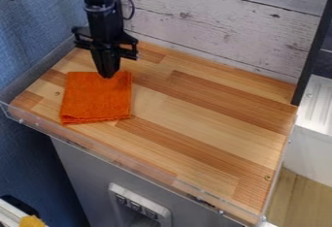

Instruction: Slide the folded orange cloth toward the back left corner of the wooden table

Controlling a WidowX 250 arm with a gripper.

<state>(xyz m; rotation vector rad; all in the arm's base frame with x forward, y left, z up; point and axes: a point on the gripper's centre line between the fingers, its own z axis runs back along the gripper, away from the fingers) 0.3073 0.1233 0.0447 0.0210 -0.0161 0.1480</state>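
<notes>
The black gripper (pixel 107 74) hangs down at the upper left of the work surface, its fingertips together at the far edge of an orange cloth (pixel 96 100). The cloth lies folded into a rough square on the wooden top, near the left side. The tips overlap the cloth's far edge in this view; whether any fabric is pinched between them I cannot tell.
The wooden top (pixel 201 109) has a low clear rim (pixel 123 160) along its front. A whitewashed plank wall (pixel 220 24) stands behind it, with a dark upright post (pixel 314 46) at the back right corner. Blue fabric (pixel 32 32) hangs at the left.
</notes>
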